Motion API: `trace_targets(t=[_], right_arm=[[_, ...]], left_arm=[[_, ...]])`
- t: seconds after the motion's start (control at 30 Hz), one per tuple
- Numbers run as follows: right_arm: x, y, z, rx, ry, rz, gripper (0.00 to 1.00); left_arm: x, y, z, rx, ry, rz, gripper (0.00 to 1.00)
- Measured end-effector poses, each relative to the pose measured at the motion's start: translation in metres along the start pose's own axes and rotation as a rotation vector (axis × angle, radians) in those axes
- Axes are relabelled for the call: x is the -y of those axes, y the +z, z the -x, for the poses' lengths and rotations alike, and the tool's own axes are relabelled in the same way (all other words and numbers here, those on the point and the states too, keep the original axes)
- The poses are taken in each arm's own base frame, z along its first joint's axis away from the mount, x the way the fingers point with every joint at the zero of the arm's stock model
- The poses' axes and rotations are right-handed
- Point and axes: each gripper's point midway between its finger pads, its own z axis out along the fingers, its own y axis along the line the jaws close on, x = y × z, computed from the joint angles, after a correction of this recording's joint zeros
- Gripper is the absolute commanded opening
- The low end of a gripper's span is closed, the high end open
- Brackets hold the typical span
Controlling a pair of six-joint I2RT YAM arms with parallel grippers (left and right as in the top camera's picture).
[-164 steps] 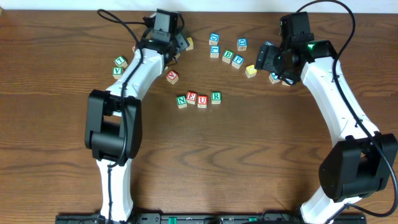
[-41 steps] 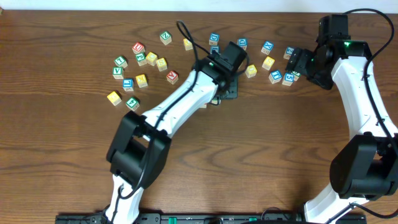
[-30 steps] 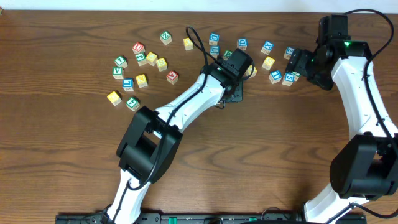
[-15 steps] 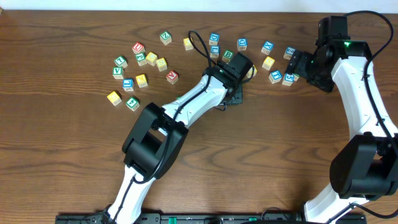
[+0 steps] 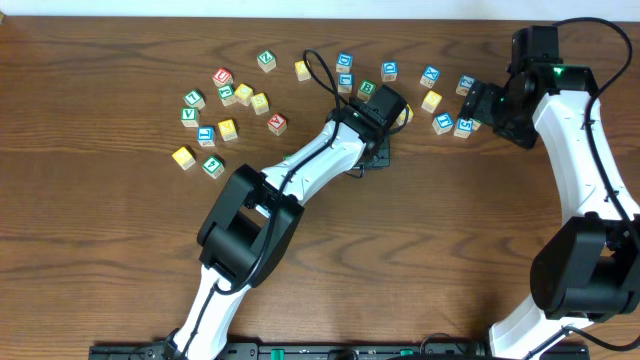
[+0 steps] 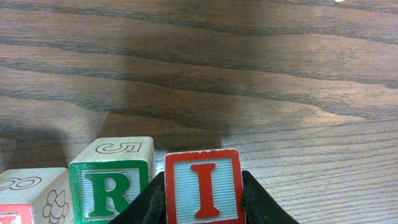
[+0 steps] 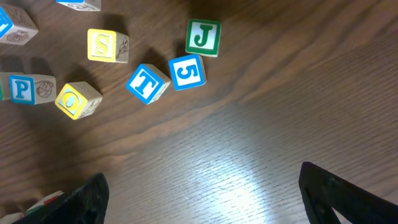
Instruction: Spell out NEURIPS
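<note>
Evidently the word is being built from the left, and the fifth letter is in hand. The red I cube (image 6: 203, 186) is clamped between the fingers (image 6: 144, 206) of the left gripper (image 5: 374, 153), which are drawn in only as far as the cube's width. It is held upright just beside the green R cube (image 6: 112, 185), the two faces level and one finger sitting in the narrow gap between them. Whether the I cube is already resting on the table (image 6: 280, 93) cannot be told, since its underside is cut off in the wrist view. To the left of the R cube another cube (image 6: 31, 194) is seen, but only a corner of its red-framed face shows, so its letter cannot be read. From overhead the row is covered by the left arm (image 5: 300, 170), and how many letters stand before R is not shown. Judged from this, R is placed, I is brought into line but not yet released, and P and S are left to be fetched. The blue P cube (image 7: 22, 88) is seen among the loose cubes, next to a yellow O cube (image 7: 78, 99), and the yellow S cube (image 7: 107, 45) lies a little beyond. The right gripper (image 5: 476, 100) is spread wide with nothing in it, poised above bare wood near the T cube (image 7: 148, 83), the 5 cube (image 7: 187, 71) and the J cube (image 7: 203, 37).
</note>
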Motion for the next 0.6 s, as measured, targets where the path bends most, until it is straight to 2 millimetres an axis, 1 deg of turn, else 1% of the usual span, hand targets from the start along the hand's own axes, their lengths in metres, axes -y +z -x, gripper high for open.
trace_targets(t=[0.17,0.23,0.3,0.6], right_arm=[[0.0001,0.0000,-0.0002,-0.001,0.000,0.000,0.93],[0.0001,0.0000,-0.0002,-0.001,0.000,0.000,0.93],[0.0001,0.0000,-0.0002,-0.001,0.000,0.000,0.93],[0.0001,-0.0001,-0.0001,0.000,0.000,0.000,0.93]], left_arm=[[0.0000,0.0000,0.0000,0.000,0.000,0.000,0.30],[0.0000,0.0000,0.0000,0.000,0.000,0.000,0.43],[0.0001,0.0000,0.0000,0.000,0.000,0.000,0.45],[0.0012,0.0000,-0.0009,-0.005,-0.002,-0.006,0.45]])
